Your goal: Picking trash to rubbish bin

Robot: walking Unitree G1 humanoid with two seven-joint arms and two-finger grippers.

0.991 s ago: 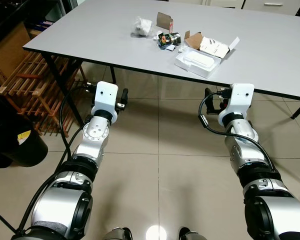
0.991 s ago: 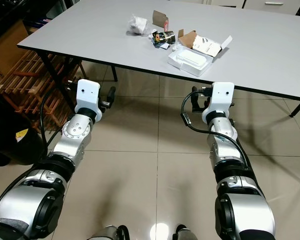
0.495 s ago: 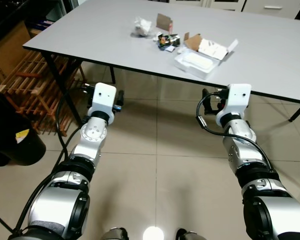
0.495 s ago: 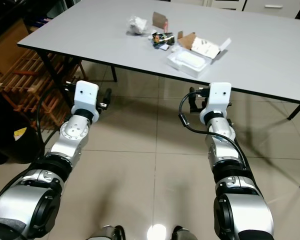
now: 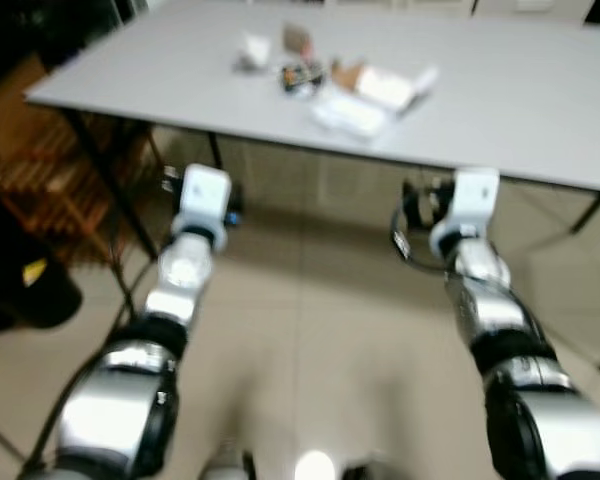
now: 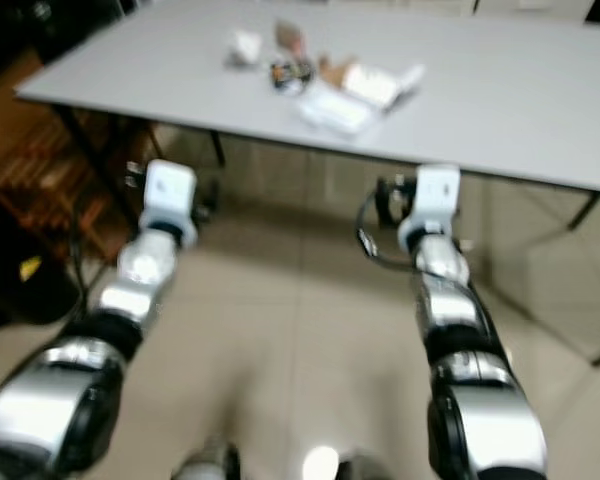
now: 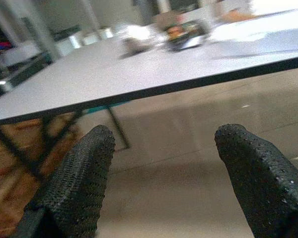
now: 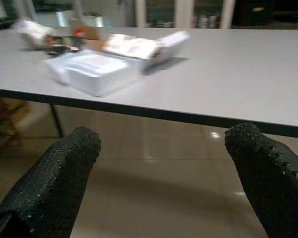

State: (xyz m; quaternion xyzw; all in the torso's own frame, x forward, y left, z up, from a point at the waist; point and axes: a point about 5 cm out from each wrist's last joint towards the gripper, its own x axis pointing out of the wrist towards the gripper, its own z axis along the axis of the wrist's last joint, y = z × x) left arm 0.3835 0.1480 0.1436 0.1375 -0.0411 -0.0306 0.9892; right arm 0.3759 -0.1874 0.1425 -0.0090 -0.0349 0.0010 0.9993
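**A:** What is in front of the robot?

**B:** A grey table (image 5: 500, 90) stands on a tiled floor (image 5: 310, 340), with its near edge just beyond both arms. The head views are blurred. A small cluster of trash lies a little left of the middle of the tabletop: a white open box (image 8: 97, 69), a brown cardboard box (image 5: 352, 73) with white paper in it, a crumpled white wrapper (image 5: 252, 50) and a small dark item (image 5: 298, 75) that is too blurred to name.

**A:** Where are the grippers?

**B:** Both are held out a little above table height, in front of the table edge and well short of the trash. The left gripper (image 7: 164, 173) has its two black fingers spread wide, with nothing between them. The right gripper (image 8: 161, 173) is likewise spread apart and empty, facing the white open box across the table edge.

**A:** Anything else nearby?

**B:** A wooden rack (image 5: 40, 160) stands at the far left under the table, and a dark round bin (image 5: 25, 290) sits on the floor at the left edge.
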